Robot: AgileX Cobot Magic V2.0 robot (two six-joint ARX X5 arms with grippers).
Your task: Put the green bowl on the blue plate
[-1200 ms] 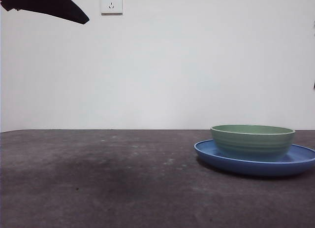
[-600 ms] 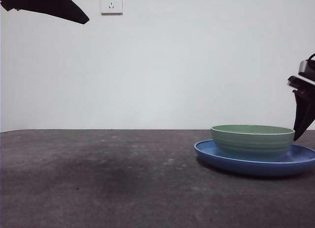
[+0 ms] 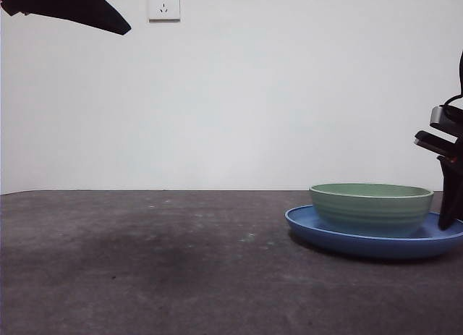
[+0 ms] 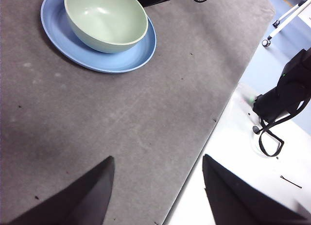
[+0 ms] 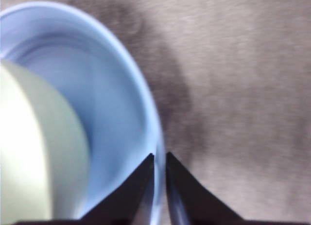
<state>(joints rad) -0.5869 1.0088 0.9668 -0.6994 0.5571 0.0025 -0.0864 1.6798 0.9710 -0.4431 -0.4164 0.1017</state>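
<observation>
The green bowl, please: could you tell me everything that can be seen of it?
The green bowl is pale mint green, round and glossy, apparently ceramic, with faint horizontal ridges outside and a lighter rim. It stands upright and empty on the blue plate, which is wider and much lower. In the left wrist view it sits off-centre on the plate. The right gripper, jaws nearly together, hangs over the plate's rim beside the bowl, not touching it. The left gripper is open, far off.

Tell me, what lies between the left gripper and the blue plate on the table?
Nothing but bare grey table: the left wrist view shows only tabletop between the left gripper and the blue plate, which carries the green bowl.
</observation>
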